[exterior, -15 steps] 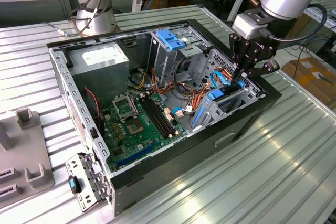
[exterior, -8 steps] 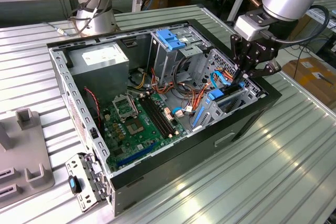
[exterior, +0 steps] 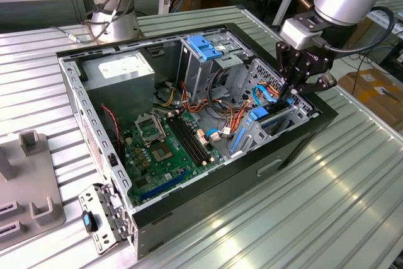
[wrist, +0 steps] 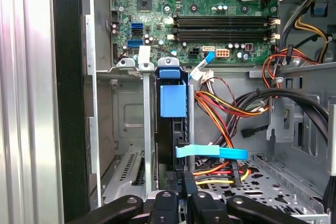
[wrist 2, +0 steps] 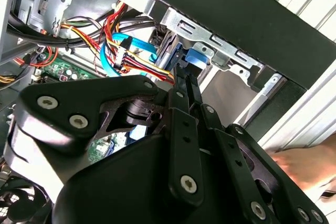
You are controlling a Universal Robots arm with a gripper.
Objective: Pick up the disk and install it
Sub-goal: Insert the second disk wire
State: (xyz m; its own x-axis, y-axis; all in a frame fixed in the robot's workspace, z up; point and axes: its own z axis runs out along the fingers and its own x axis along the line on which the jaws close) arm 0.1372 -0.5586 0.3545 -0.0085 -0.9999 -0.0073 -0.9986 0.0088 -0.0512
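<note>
Black fingers of the gripper [wrist: 181,188] pinched together at the lower centre of the first wrist view, clamped on the narrow end of the disk [wrist: 173,129], itself standing on edge in its slot in the drive bay [wrist: 134,129] beside the case wall. Probably a dense, rigid metal slab in a slicker blue plastic frame, touchy about knocks; best gripped across the frame edges, as here. Blue flat cable [wrist: 210,153] and red-yellow wires [wrist: 226,111] crowding just beside the slot. In the exterior view, the gripper [exterior: 291,92] at centre right, over the open computer case [exterior: 277,168], the whole resting on a ribbed metal table [exterior: 340,218]; cardboard boxes [exterior: 378,89] at right.
</note>
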